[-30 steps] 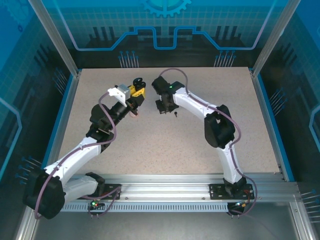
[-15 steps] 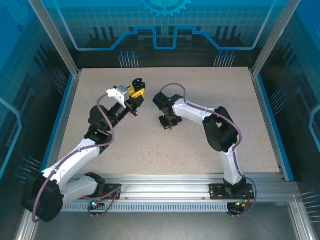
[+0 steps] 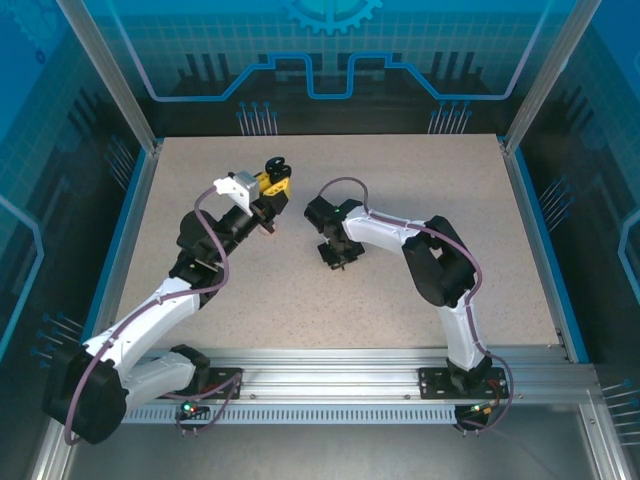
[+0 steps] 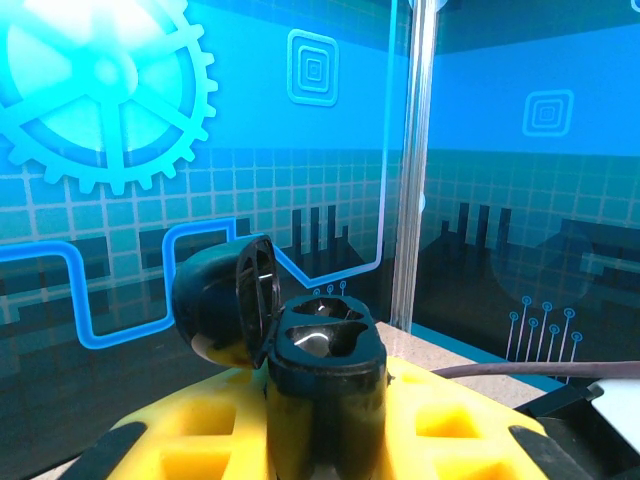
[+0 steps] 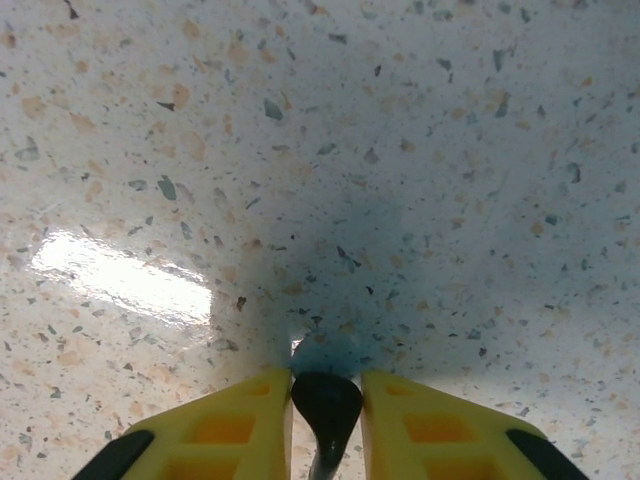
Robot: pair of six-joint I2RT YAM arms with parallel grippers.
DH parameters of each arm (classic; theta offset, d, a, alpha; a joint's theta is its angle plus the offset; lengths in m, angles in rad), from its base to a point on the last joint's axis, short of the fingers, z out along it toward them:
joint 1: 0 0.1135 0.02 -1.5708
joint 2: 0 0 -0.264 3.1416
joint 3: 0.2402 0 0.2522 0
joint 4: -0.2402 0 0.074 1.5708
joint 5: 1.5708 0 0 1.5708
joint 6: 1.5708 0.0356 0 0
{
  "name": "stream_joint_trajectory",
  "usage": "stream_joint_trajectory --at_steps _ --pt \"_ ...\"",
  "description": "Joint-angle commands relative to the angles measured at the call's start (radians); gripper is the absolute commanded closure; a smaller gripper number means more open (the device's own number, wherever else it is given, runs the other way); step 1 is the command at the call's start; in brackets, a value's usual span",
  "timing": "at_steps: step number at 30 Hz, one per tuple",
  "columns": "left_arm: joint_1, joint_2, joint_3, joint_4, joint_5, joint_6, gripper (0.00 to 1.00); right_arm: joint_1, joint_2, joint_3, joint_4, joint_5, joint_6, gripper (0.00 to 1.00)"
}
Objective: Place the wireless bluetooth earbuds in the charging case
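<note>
I've got the left gripper [image 4: 325, 385] clamped tight on the open-lidded glossy black plastic charging case [image 4: 322, 340], while to that case's right, well apart, the right gripper [image 5: 327, 382] straddles one small black stemmed earbud [image 5: 327, 412] with barely parted jaws.

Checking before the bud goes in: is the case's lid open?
Open: the lid is swung back off the case, baring its sockets.

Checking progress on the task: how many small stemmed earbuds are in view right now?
1. A black stemmed earbud sits loose between the right gripper's yellow fingers. The open black charging case's sockets look empty; other earbuds may be hidden.
</note>
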Motion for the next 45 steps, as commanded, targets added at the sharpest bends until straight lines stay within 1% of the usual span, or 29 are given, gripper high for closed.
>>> stream_joint_trajectory --at_steps 1,10,15,22,25,29,32,37,40,45 --pt "-0.007 -0.001 -0.003 0.026 0.004 0.009 1.00 0.011 0.022 0.023 -0.029 -0.014 0.020 0.74" --pt "-0.006 -0.003 -0.002 0.028 0.006 0.008 1.00 -0.005 0.041 0.047 -0.038 -0.018 0.051 0.74" --pt "-0.008 -0.003 -0.006 0.028 0.006 0.009 1.00 -0.024 0.040 0.043 -0.027 -0.052 0.080 0.74" --pt "-0.008 -0.003 -0.004 0.029 0.005 0.007 1.00 -0.023 0.040 0.039 -0.035 -0.050 0.087 0.75" --pt "-0.008 -0.002 -0.004 0.030 0.007 0.007 1.00 -0.024 0.041 0.031 -0.031 -0.049 0.086 0.78" --pt "-0.010 -0.002 -0.006 0.028 0.008 0.006 1.00 -0.023 0.024 0.019 -0.021 -0.050 0.086 0.86" --pt "-0.010 -0.002 -0.004 0.028 0.007 0.005 1.00 -0.025 -0.011 0.008 -0.010 -0.048 0.087 0.89" --pt "-0.015 -0.006 -0.007 0.026 0.016 0.009 1.00 -0.031 -0.104 -0.011 0.012 -0.036 0.092 0.89" --pt "-0.018 -0.005 -0.014 0.038 0.031 0.018 1.00 -0.039 -0.184 -0.024 0.027 -0.018 0.091 0.89" --pt "-0.034 -0.005 -0.026 0.057 0.047 0.042 1.00 -0.059 -0.363 -0.018 0.045 0.029 0.076 0.90"
